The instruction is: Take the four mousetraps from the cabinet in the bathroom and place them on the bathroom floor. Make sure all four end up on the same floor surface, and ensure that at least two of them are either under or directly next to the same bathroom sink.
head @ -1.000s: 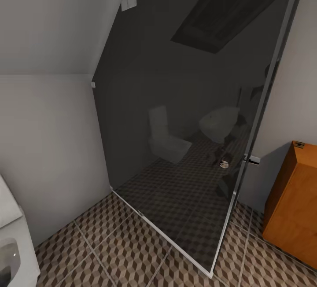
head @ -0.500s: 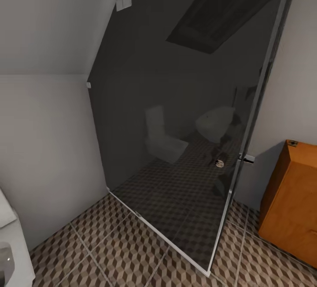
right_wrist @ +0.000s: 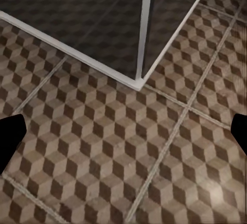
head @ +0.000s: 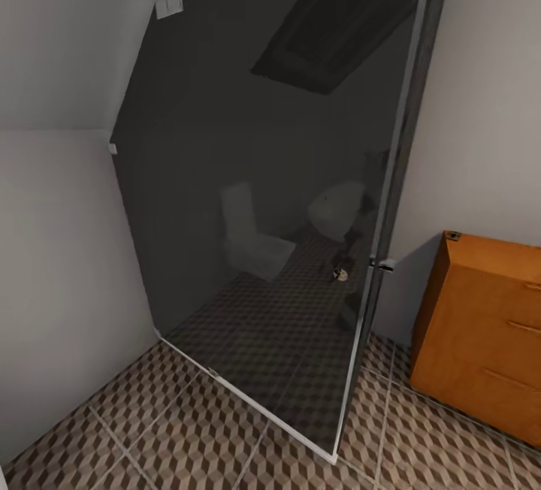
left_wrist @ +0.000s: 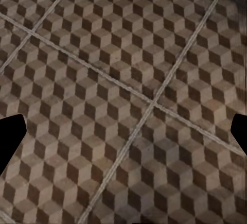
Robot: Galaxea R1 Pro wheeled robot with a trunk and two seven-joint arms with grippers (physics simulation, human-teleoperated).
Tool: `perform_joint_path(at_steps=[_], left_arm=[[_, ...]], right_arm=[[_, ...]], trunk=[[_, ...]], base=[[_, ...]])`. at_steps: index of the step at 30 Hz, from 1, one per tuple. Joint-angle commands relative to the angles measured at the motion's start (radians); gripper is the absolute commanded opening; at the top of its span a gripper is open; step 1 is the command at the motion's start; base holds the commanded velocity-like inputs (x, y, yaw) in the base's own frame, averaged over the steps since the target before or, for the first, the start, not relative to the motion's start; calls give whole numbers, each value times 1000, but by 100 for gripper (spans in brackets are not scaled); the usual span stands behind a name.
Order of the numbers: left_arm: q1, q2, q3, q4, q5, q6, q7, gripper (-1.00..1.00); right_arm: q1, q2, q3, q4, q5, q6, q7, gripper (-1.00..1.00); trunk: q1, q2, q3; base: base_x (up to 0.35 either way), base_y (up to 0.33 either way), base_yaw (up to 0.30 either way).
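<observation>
1. At the right edge of the head view stands the cabinet [head: 492, 332], orange-brown wood with three bar handles on its front; the frame cuts off its right part and its lower corner.
2. On the cabinet's top, at the back left corner, sits a small dark-and-tan item [head: 452, 235], too small to say whether it is one of the mousetraps.
3. The bathroom floor [head: 188, 437] spreads across the lower part of the head view, its cube-pattern tiles split by pale grout lines.
4. A tall dark glass panel [head: 263, 174] in a pale metal frame takes the centre of the head view; it stands on the floor just left of the cabinet, with a strip of tile and grey wall between them.
5. In the glass, dim shapes of a boxy toilet [head: 248, 238] and a rounded white fixture [head: 338, 208] can be made out, along with tile pattern and a small pale speck beside the frame that I cannot identify.
6. A small white plate [head: 168, 4] sits on the glass panel's edge near the top left; no writing or labels can be read anywhere.
7. The left wrist view looks down on tiled floor, with black end effector fingertips [left_wrist: 10, 139] at both side edges, spread wide and pinching nothing.
8. The right wrist view shows tiles and the panel's lower corner [right_wrist: 138, 84]; its fingertips [right_wrist: 10, 136] likewise sit at the two edges, spread and empty.
</observation>
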Motion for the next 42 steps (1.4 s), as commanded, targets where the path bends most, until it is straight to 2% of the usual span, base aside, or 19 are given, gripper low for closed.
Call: perform_joint_path(at_steps=[1,33,42], left_arm=[[1,0,1,-1,1,-1,0,100],[1,0,1,-1,1,-1,0,100],[1,-3,0,-1,1,-1,0,100]], right_arm=[[-1,0,0,1,1,-3,0,100],[-1,0,-1,1,1,-6,-2,100],[-1,0,-1,1,1,-6,-2,100]], trunk=[[0,0,0],[0,0,18],[0,0,23]], base=[[0,0,-254],[0,-2,-254],[0,-213,-254]])
